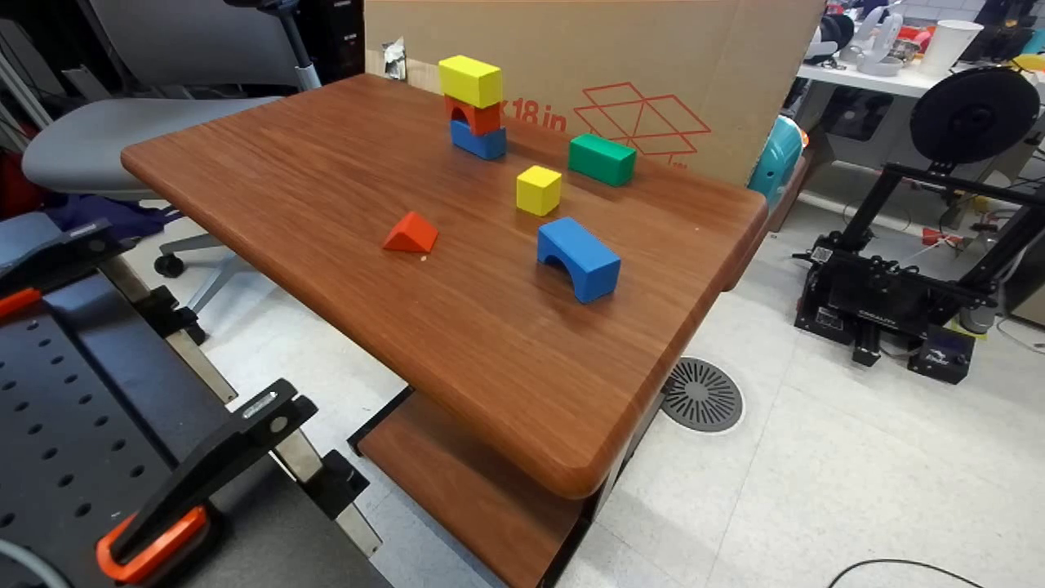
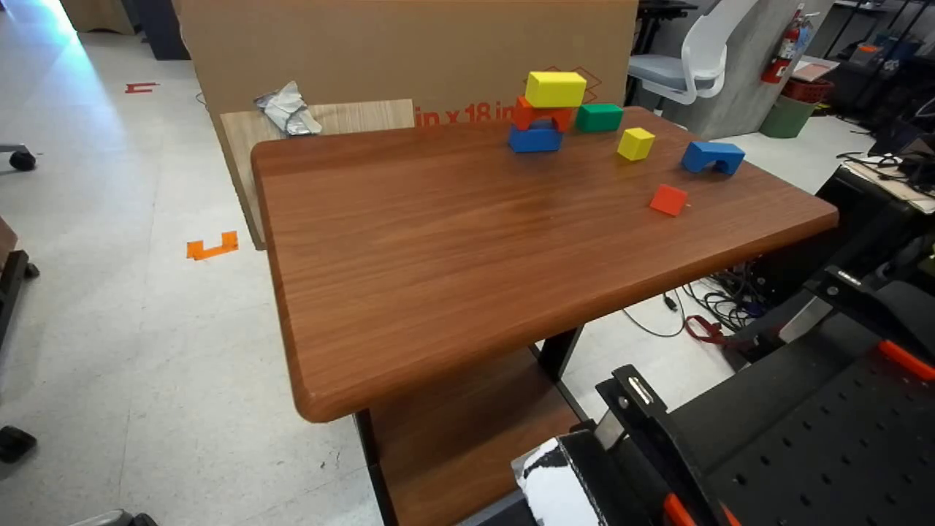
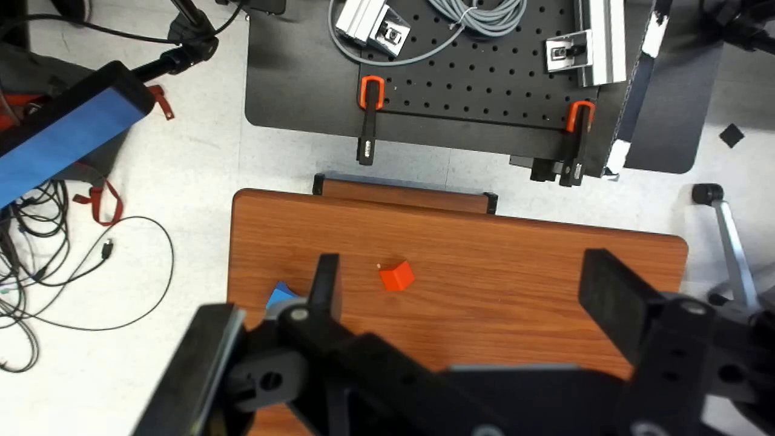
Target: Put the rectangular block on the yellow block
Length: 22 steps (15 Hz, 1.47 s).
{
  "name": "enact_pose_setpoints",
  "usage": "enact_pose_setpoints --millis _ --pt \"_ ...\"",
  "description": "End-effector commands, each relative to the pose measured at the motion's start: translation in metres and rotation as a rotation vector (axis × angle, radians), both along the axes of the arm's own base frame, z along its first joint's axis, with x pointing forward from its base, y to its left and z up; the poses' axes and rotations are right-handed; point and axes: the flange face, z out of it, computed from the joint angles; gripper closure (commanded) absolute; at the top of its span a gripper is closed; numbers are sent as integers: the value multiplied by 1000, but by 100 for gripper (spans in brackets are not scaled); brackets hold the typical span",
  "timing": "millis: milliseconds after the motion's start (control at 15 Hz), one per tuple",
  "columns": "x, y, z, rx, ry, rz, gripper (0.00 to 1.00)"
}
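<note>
Your gripper (image 3: 466, 287) is matte black, with blocky fingers (image 3: 617, 306), round grey screw heads (image 3: 300, 313) and angular linkages (image 3: 254, 372).

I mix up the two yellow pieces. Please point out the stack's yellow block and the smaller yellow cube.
Yellow block (image 2: 555, 91): in an exterior view, on its broad front face.
Smaller yellow cube (image 1: 531, 196): in an exterior view, on a side face.

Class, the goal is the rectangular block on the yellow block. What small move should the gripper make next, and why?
Probably bring the open gripper above the stack: in both exterior views the wider yellow block tops it, with the red arch and blue rectangular block beneath, while the only blocks in the wrist view are the red triangular block and part of the blue arch.
</note>
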Motion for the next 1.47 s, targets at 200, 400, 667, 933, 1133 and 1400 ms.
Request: enact_pose_setpoints --millis 200,400,667,933,1133,1400 --pt "18 -6 -16 -3 -8 -31 0" --pt "43 -16 -46 -14 -35 -103 0" --pt "76 -40 -101 -1 -88 -208 0" --pt "104 -66 -157 38 -92 -306 0" --pt "125 -82 -201 23 -74 -393 0" --pt "159 -97 -252 5 -58 -498 0"
